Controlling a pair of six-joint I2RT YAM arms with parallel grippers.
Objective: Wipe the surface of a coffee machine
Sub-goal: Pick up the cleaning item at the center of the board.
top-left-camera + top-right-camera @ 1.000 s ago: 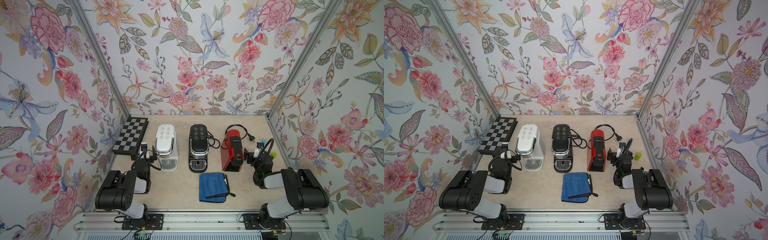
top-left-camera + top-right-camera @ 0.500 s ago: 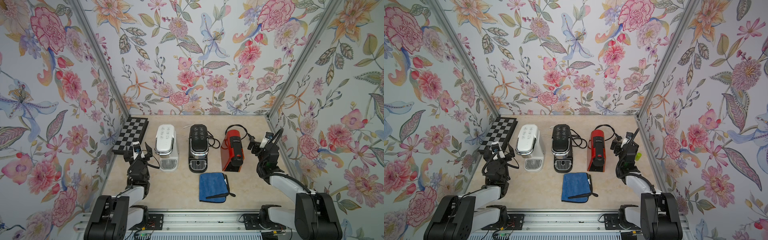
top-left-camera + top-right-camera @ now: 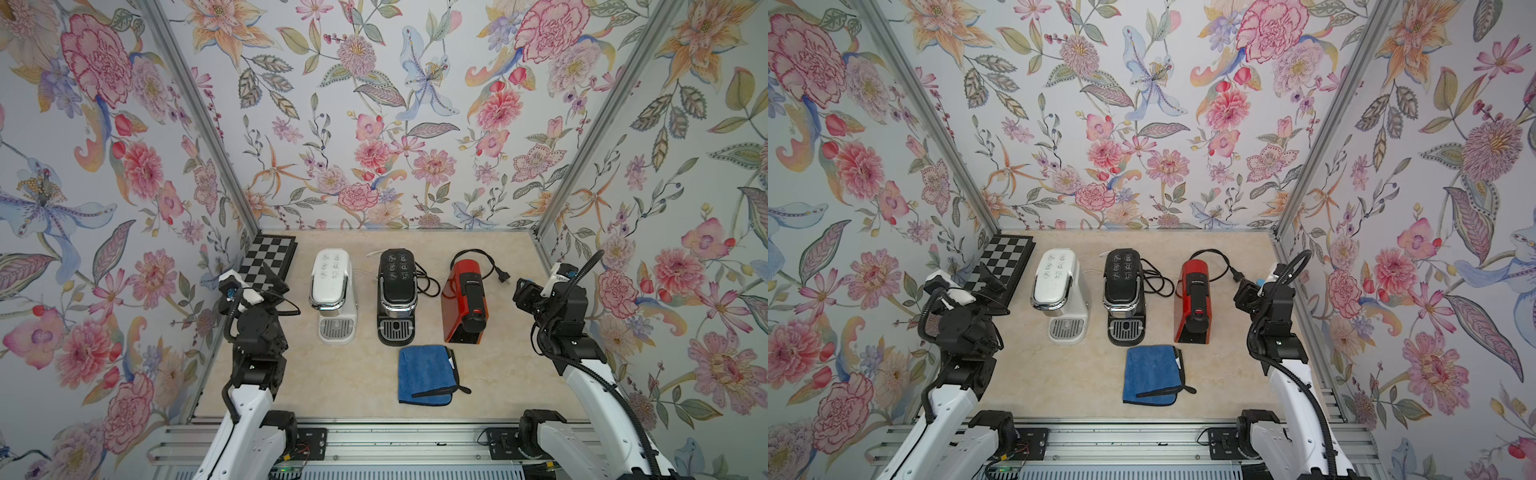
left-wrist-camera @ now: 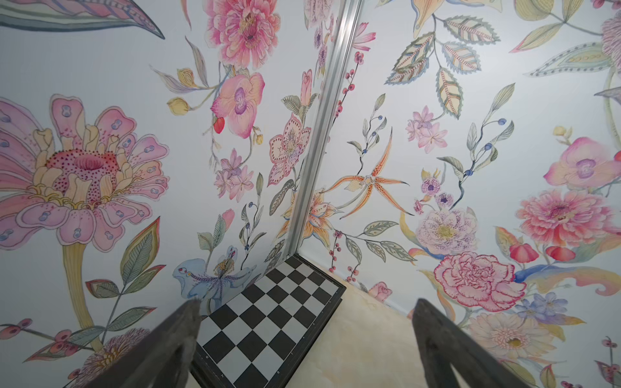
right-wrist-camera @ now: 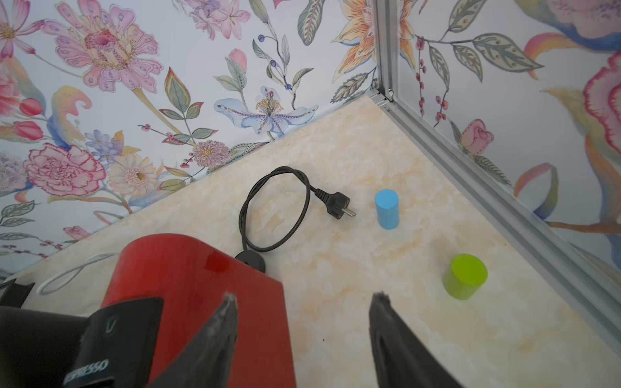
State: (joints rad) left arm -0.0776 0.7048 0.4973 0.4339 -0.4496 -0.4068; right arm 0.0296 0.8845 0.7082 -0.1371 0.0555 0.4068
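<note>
Lettering [image 5: 88,369] "ESPRESSO", red coffee machine [image 5: 201,278]

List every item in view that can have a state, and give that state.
red coffee machine, unplugged, plug lying loose
blue cloth, folded, lying flat, untouched
blue cylinder, upright
green cylinder, upright
chessboard, lying flat, no pieces
left end effector, open, empty
right end effector, open, empty

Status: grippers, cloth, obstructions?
Open, empty: left gripper, right gripper. Flat, untouched: blue cloth, in front of black machine and red machine. Close beside right gripper: red machine.
</note>
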